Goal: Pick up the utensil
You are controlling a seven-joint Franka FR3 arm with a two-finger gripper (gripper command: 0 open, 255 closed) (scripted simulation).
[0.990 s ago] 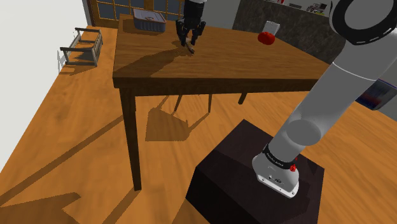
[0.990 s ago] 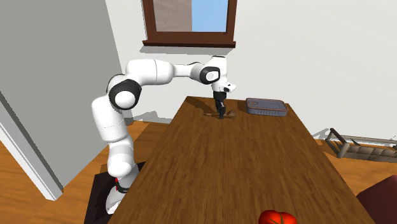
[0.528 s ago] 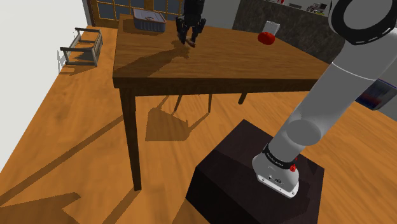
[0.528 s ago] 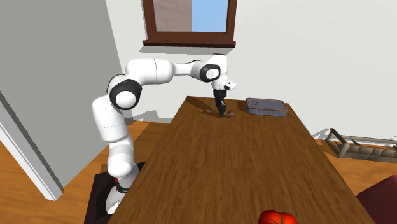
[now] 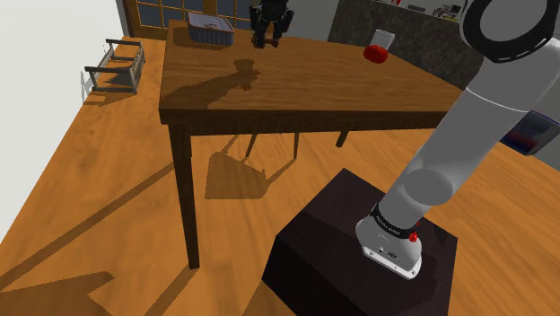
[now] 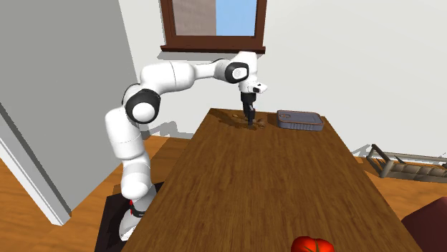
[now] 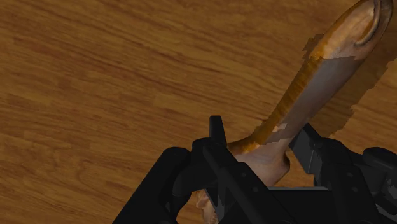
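**Wood-brown utensil gripped in the claw, over the far end of the surface**

Brown and long-handled, the utensil [image 7: 316,86] sits between the two black fingers of the claw [image 5: 268,41], which are clenched near its middle. The rest of it juts out past the fingertips at a slant. In the wrist view it casts a dark shadow on the planks that lies a little off from it, so I judge it is hanging clear of the surface [image 5: 296,85] rather than resting on it (I cannot make out the gap itself from either outside camera).

I read this as the lift stage: the grasp is made and only the carry upward is left. My next move should be a straight, slow rise with the wrist kept as it is. The grip is near the middle, but the free ends could swing or slip if I jerk it.

The claw hangs near the far edge of the surface, at the shoulder view's top. A grey container [image 5: 211,30] stands just beside it, toward that view's left, and I would not drift that way. A red object [image 5: 375,53] lies well apart, toward the right. Between the claw and the stand [image 5: 359,242] the planks are bare, and above the claw nothing stands in the way.
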